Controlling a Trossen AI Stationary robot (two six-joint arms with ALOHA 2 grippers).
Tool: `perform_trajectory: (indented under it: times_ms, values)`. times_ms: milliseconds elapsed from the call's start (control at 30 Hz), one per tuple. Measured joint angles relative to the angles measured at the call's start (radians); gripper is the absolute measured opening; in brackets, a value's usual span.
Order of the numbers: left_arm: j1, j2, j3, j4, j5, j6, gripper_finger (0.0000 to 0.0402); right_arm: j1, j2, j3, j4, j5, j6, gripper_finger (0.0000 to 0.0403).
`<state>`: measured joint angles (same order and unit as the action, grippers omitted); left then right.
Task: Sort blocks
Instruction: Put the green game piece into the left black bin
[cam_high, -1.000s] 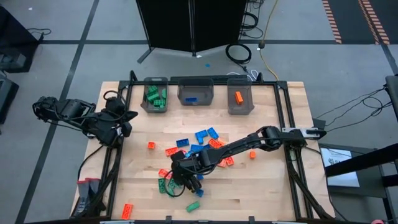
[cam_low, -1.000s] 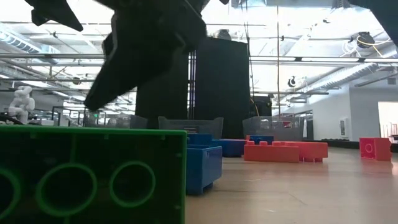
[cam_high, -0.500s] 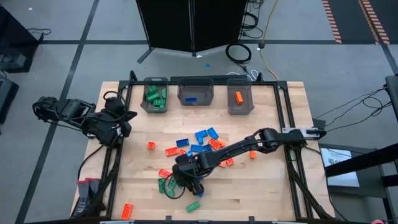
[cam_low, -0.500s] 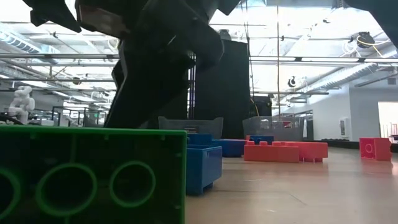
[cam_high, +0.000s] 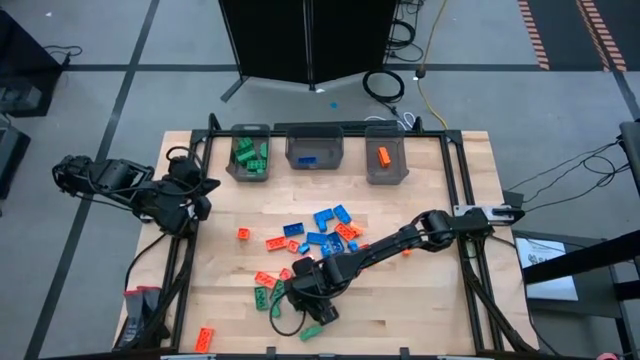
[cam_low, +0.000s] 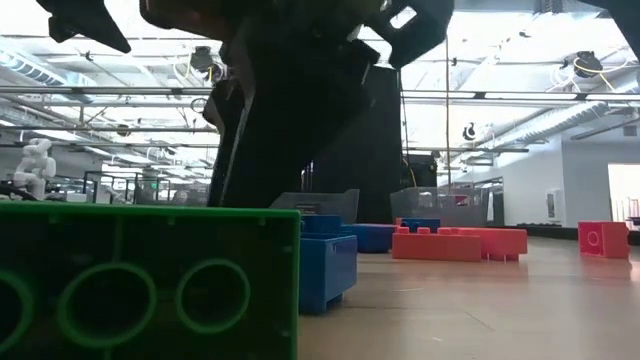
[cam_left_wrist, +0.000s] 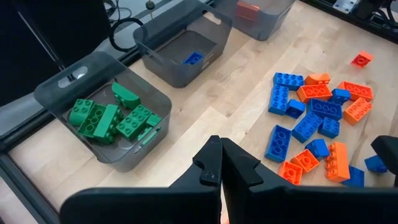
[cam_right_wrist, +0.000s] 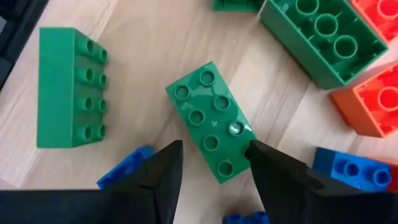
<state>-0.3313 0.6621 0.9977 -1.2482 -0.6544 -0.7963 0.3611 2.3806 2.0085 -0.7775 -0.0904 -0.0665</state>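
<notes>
A green block (cam_right_wrist: 211, 121) lying studs-up on the counter (cam_high: 420, 300), among loose blocks (cam_high: 325, 228), is being straddled by the right gripper (cam_right_wrist: 214, 163), jaws partly open, while the left gripper (cam_left_wrist: 220, 167) is being kept closed near the bins (cam_high: 315, 150).

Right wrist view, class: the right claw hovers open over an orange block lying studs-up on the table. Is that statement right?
Only the colour is wrong. In the right wrist view the right claw is open above a green block lying studs-up on the table; the orange block lies off to one side.
</notes>
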Motion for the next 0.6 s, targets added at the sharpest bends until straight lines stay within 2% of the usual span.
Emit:
perform_trajectory:
  times_ms: [300,467,600]
  values:
    - [0.0,0.0,0.0,0.001,0.0,0.018,0.0,-0.001,-0.003,0.093,-0.002,0.005,-0.147,0.0181]
    - [0.0,0.0,0.0,0.001,0.0,0.018,0.0,-0.001,0.012,0.096,0.007,-0.026,-0.275,0.0181]
    - [0.0,0.0,0.0,0.001,0.005,0.018,0.0,-0.002,0.046,0.094,0.021,-0.072,-0.312,0.0181]
